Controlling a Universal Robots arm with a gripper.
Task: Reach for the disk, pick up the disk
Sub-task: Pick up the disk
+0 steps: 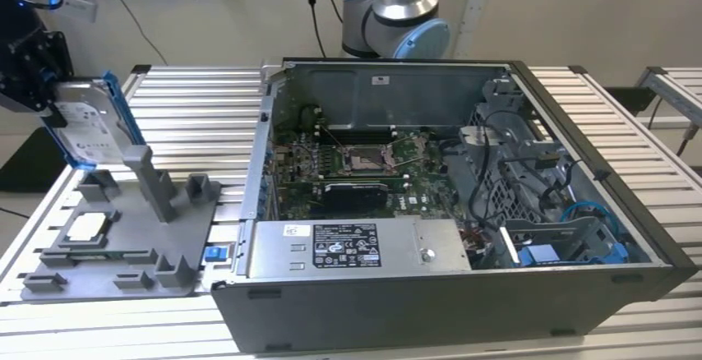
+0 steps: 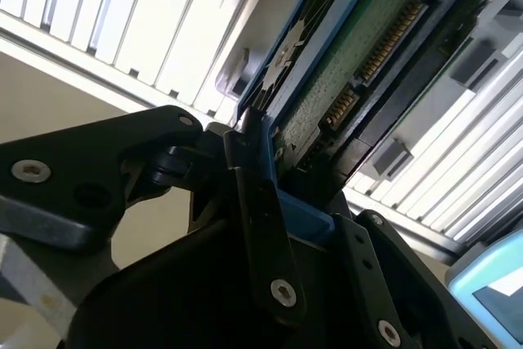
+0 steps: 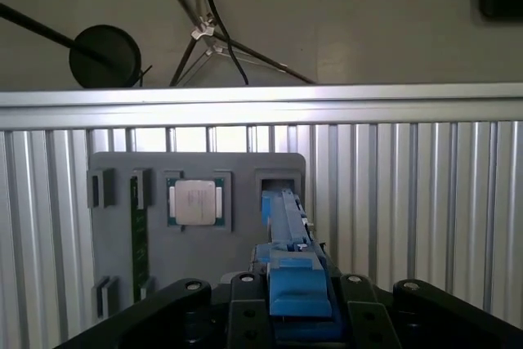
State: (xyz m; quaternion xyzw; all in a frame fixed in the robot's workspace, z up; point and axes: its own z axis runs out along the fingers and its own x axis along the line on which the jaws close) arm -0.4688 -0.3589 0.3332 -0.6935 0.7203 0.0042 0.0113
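The disk is a silver-grey drive with a white label in a bright blue bracket. It stands on edge and tilted at the exterior view's far left, just over the grey fixture. My gripper is shut on its upper end. In the second wrist view the disk shows its green circuit board, and the black fingers of the gripper clamp its blue frame. In the first wrist view the gripper holds the disk's blue edge, which points toward a slot in the fixture. I cannot tell whether the far end has left that slot.
An open computer case fills the middle and the exterior view's right, with a blue caddy inside it. A small square silver chip lies in the fixture. The arm's base stands behind the case. Everything rests on a slatted aluminium table.
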